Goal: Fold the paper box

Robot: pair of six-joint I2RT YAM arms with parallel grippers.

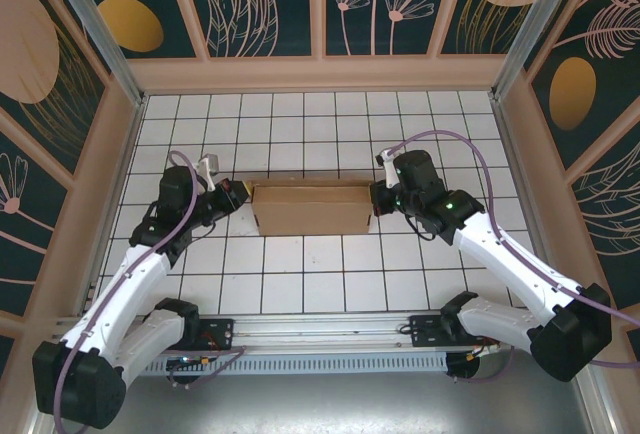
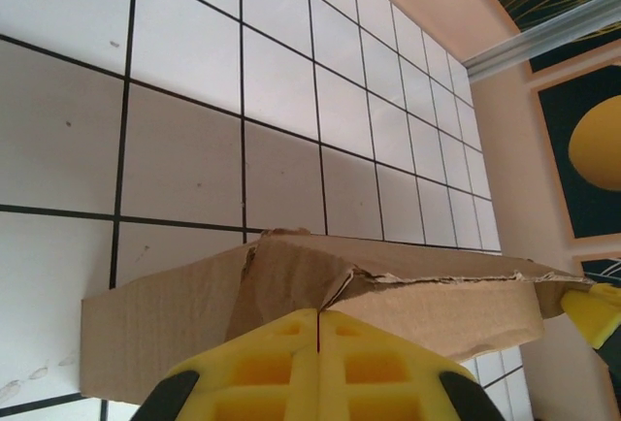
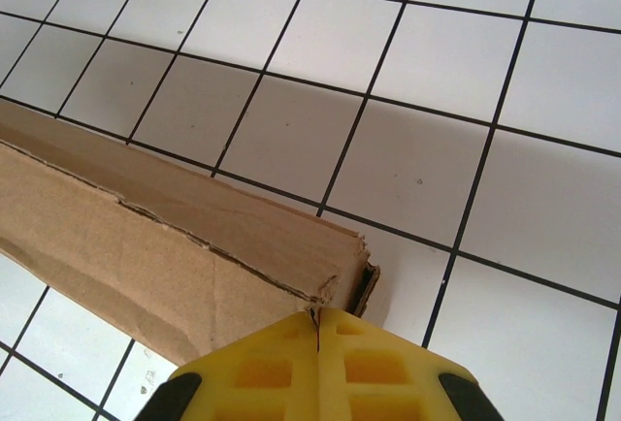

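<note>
paper box (image 1: 310, 209): matt brown cardboard, ragged fibrous edges | table (image 1: 300, 284): smooth white tiles, slight sheen | jaws: yellow matt plastic

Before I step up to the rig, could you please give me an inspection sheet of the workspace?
Surface: white tiled table with dark grid lines, in good view.
Job's things: paper box, brown, folded into a long low shape, held up above mid-table; its edges are ragged near both ends.
Clutter: nothing seen.
Grippers: left end effector shut, tips at the box's left end; right end effector shut, tips at its right end. Cardboard appears pinched in the right one; whether it is pinched in the left cannot be told.
Cables: purple cables loop along both arms, off the box.
Surroundings: walls of dark floral panels in beige frames.
</note>
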